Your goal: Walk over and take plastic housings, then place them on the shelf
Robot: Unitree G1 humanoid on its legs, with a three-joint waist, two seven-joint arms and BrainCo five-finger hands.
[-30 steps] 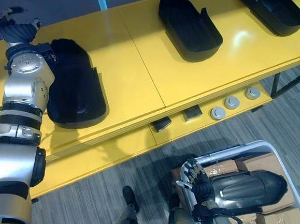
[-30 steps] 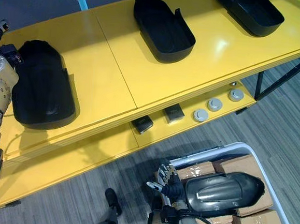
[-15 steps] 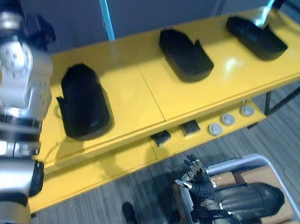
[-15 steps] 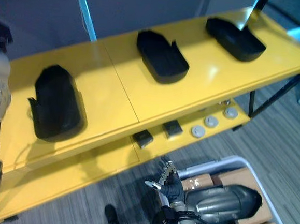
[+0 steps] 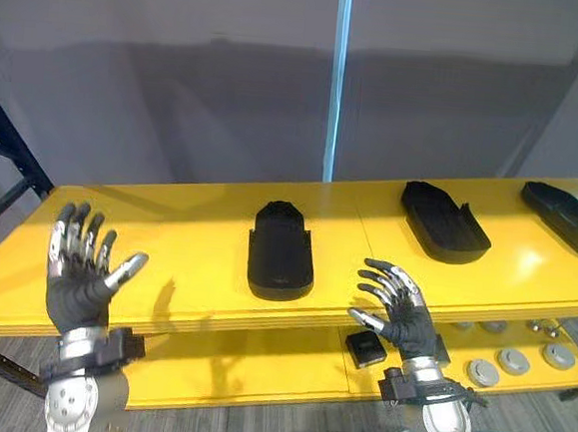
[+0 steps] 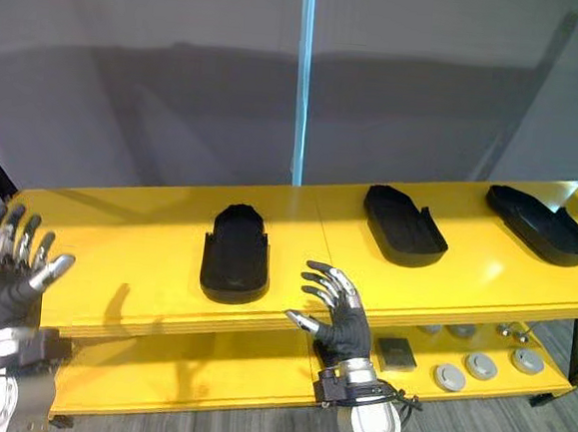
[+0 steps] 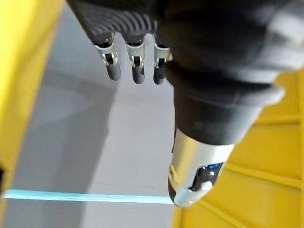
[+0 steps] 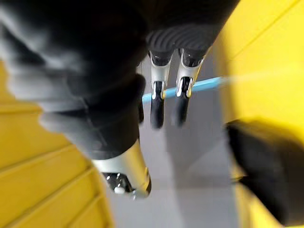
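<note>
- Squarely in the middle of the head views lies the first housing (image 5: 281,250), a black plastic shell. It lies flat on the top board of the yellow shelf (image 5: 195,269), its long side running from the front edge toward the wall.
- Right of it on the same board lies the second housing (image 5: 444,221), turned at a slight angle with its hollow side up, well apart from the first.
- At the right edge of the frame lies the third housing (image 5: 569,216), also on the top board and partly cut off by the frame.
- The right hand (image 5: 401,315) is at lower centre-right, in front of the shelf's front edge. Its fingers are open but slightly curled and hold nothing; it sits near the first housing without touching it.
- In the right wrist view its fingers (image 8: 158,97) reach out, and past them a blurred dark shape lies on yellow; I cannot tell which housing it is.
- The left hand (image 5: 79,280) is raised at lower left with its fingers fanned open and empty, well apart from the first housing.
- In the left wrist view its fingers (image 7: 135,69) are straight and its thumb (image 7: 192,180) stands apart from them.
- On the lower board at lower right sit a small black box (image 5: 366,348) and a row of grey round discs (image 5: 482,371).
- Behind the shelf are a grey wall (image 5: 179,87), a light blue vertical strip (image 5: 337,80) at top centre, and a dark rack post (image 5: 4,149) at the left edge.
</note>
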